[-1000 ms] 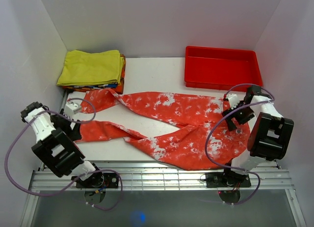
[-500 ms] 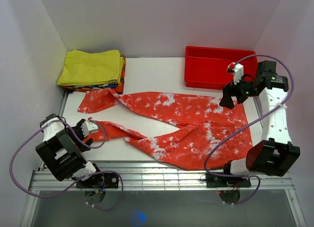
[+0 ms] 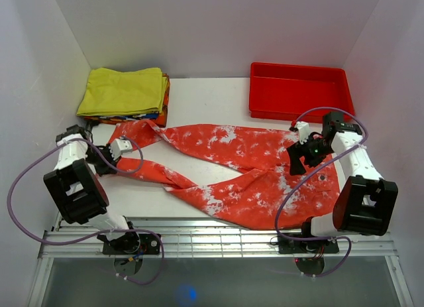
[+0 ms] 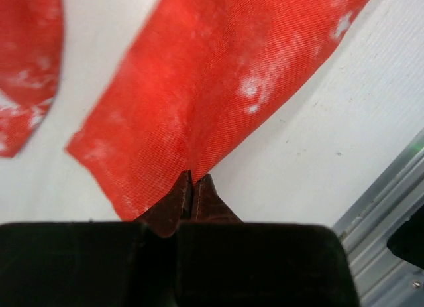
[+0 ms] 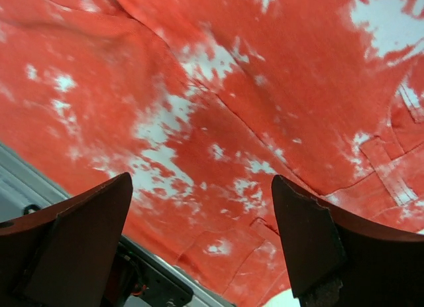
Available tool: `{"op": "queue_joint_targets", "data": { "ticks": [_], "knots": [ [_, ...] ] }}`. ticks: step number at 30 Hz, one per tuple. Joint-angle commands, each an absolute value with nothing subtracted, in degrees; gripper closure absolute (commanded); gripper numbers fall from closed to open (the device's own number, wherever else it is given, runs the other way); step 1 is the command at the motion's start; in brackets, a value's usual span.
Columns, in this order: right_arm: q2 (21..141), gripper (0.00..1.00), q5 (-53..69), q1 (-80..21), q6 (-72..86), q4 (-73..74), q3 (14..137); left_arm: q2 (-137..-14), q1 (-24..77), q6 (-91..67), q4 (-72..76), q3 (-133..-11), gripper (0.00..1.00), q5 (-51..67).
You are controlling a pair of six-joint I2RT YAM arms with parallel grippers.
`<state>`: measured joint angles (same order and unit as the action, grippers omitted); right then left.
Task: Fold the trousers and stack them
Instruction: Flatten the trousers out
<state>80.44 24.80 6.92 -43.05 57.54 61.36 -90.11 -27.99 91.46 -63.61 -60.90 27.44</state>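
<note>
White walls enclose a white bench (image 3: 199, 101) on which the trousers (image 3: 238, 168) lie spread flat, waist toward the right near edge and both legs running left. The left pincer (image 3: 108, 160) is clenched on the hem of the near leg at the left side of the bench; in the left wrist view its fingertips (image 4: 199, 194) meet on the cloth edge. The right pincer (image 3: 297, 162) hangs released above the waist area, with mottled fabric visible between its spread fingers (image 5: 79, 234). A red plastic tray (image 3: 298, 88) sits at the far right. A folded yellow garment (image 3: 122, 89) tops a stack at the far left, just beyond the far leg.
</note>
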Motion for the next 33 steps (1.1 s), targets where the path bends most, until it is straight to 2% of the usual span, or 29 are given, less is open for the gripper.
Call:
{"op": "queue_joint_targets", "data": {
  "ticks": [1,4,11,15,18,19,22,23,25,26,27,28,33],
  "knots": [
    [81.5,0.09,17.9,6.9,-44.6,49.0,59.4,-87.3,-28.4,86.1,-80.0,-69.7,1.00,28.0],
    [84.0,0.08,13.5,6.9,-45.1,46.5,57.6,-85.5,-28.5,78.5,-80.5,-73.7,1.00,22.1],
    [88.0,0.08,5.5,6.9,-46.8,38.9,54.9,-85.0,-28.9,71.1,-80.6,-67.0,1.00,6.0],
    [88.3,0.08,5.3,6.9,-47.0,38.2,55.4,-96.6,-28.9,61.3,-80.5,-72.7,1.00,8.9],
    [88.0,0.08,4.3,6.9,-47.8,38.1,55.1,-109.8,-28.9,52.6,-80.4,-88.0,1.00,18.5],
    [87.9,0.08,4.0,6.9,-48.2,38.0,54.8,-112.9,-28.7,50.8,-80.3,-95.8,0.96,20.6],
    [87.4,0.08,3.2,7.0,-49.6,37.8,54.1,-125.2,-28.0,42.8,-80.4,-108.3,0.75,24.2],
    [87.3,0.08,2.9,7.0,-49.7,37.7,54.1,-129.2,-28.0,41.6,-80.4,-110.4,0.63,25.0],
    [87.0,0.08,2.5,7.1,-49.7,38.1,54.2,-131.1,-28.1,40.9,-80.1,-114.5,0.45,26.0],
    [86.5,0.08,2.7,7.1,-49.9,38.8,54.4,-131.1,-28.2,41.7,-80.3,-115.0,0.16,26.4],
    [85.9,0.08,4.6,7.1,-50.4,39.8,54.8,-130.1,-28.3,42.9,-80.1,-114.8,0.14,26.4],
    [85.2,0.07,5.9,7.1,-52.2,41.0,55.1,-128.7,-28.5,44.2,-79.6,-114.1,0.02,26.3],
    [77.7,0.03,19.2,4.7,-55.5,52.7,59.3,-115.7,-31.7,55.9,-75.7,-104.0,0.02,25.1]
  ]
}}
